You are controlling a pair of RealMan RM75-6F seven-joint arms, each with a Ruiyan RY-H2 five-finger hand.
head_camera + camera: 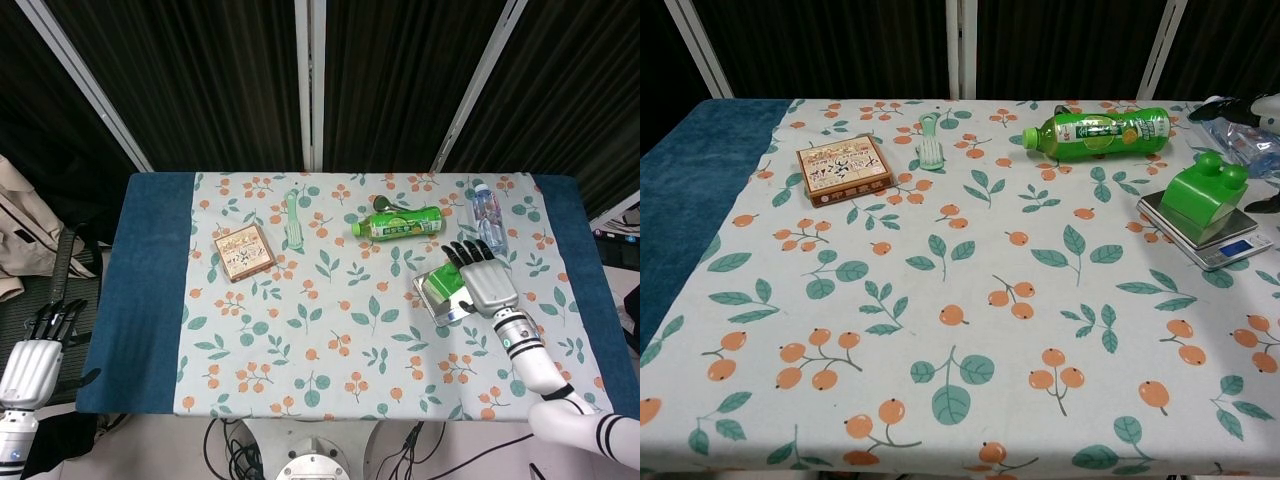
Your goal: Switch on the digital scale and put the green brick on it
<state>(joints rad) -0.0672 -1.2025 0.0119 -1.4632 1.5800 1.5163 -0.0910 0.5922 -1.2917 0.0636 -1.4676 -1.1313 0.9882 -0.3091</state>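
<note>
While the left hand [27, 362] hangs off the table's left edge, fingers straight and close together, holding nothing, the cloth carries one box [843, 168], one comb [929, 140], one green bottle [1098, 133], one water bottle [487, 219]. The single green brick [1202, 195] sits on the one digital scale [1214, 240]; the chest view alone shows its lit display. The right hand [485, 280], fingers spread, hovers above in the head view.

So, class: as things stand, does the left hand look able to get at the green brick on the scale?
Probably not. The left hand hangs off the table's left edge, while the green brick sits on the scale at the far right, with the right hand beside it.
</note>
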